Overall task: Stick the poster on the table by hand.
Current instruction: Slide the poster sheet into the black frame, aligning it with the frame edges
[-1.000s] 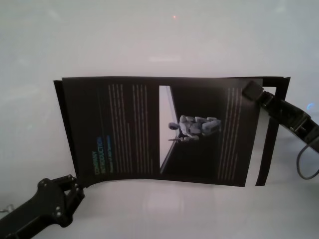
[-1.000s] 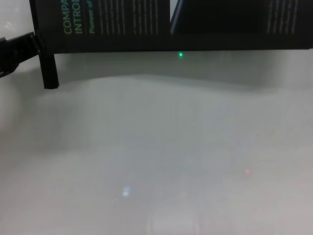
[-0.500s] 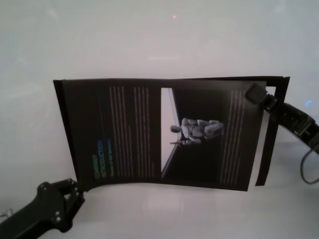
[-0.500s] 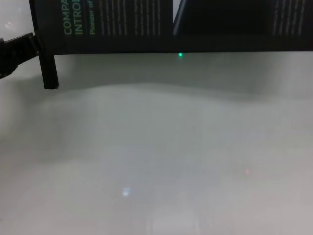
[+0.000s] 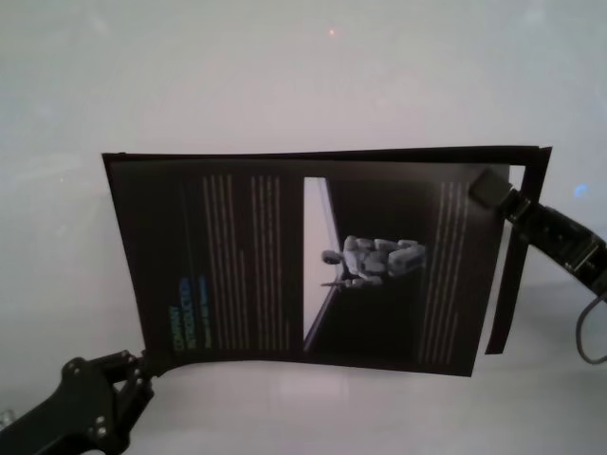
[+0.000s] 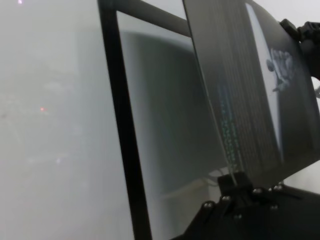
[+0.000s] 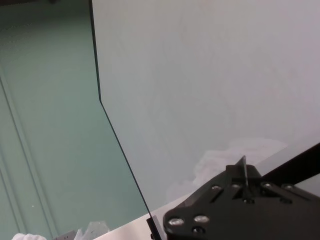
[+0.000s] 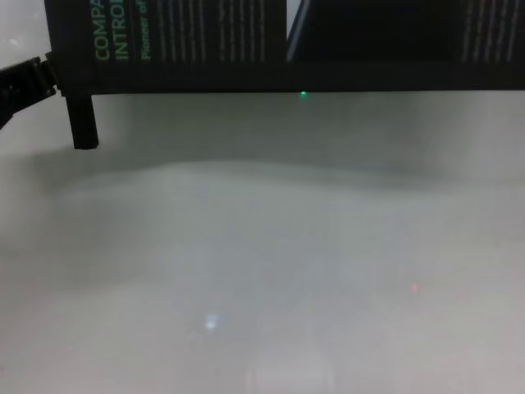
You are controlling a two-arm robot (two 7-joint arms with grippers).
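The poster is a large black rectangular sheet with columns of small pale text, a blue-green heading near its left end, a pale diagonal stripe and a grey figure at centre. It is held off the table, slightly bowed, printed face toward the head camera. The left hand pinches its lower left corner; the right hand pinches its upper right corner (both fingertip pairs closed on the sheet). The table is broad, plain, pale grey-white and slightly glossy.

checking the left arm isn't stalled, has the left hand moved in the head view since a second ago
Yes. The left hand, shut on the poster corner, has dropped toward the near edge of the table and shifted slightly left.
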